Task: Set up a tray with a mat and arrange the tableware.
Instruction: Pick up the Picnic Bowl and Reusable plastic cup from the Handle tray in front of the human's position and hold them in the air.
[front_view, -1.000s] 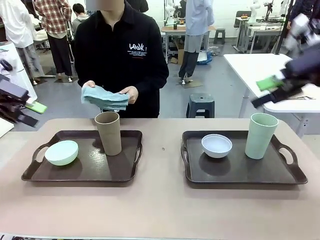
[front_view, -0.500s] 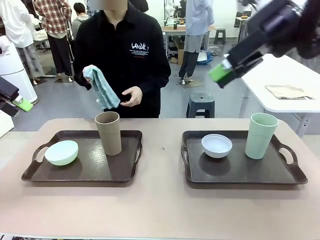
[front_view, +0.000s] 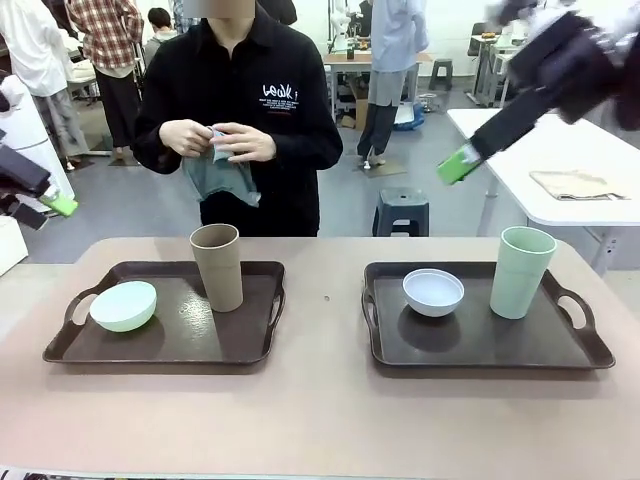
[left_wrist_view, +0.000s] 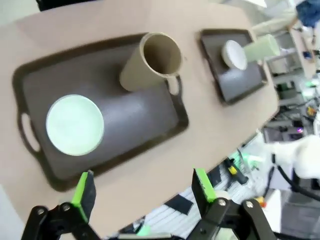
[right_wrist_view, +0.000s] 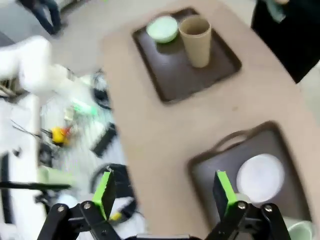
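Note:
At chest height the person holds the mat (front_view: 220, 170), a teal cloth, in both hands. The left tray (front_view: 60, 345) carries a tan-brown cup (front_view: 217, 265) and a light green bowl (front_view: 123, 305). On the right tray (front_view: 480, 350) stand a whitish-blue bowl (front_view: 433, 291) and a pale green cup (front_view: 522, 271). My left gripper (front_view: 45, 208) hangs open off the table's left end, high above the tray (left_wrist_view: 130, 107) and bowl (left_wrist_view: 75, 125). My right gripper (front_view: 462, 165) is open in the air above the right tray (right_wrist_view: 220, 165), holding nothing.
The tan table (front_view: 320, 400) has bare room in front of both trays and between them. Beyond its far edge stand a dark stool (front_view: 402, 210) and a white table (front_view: 540, 140) at the right. Other people stand farther back.
The person had the mat hanging from one hand and now holds it in both hands. My right arm swung leftward over the right tray. My left gripper shifted slightly.

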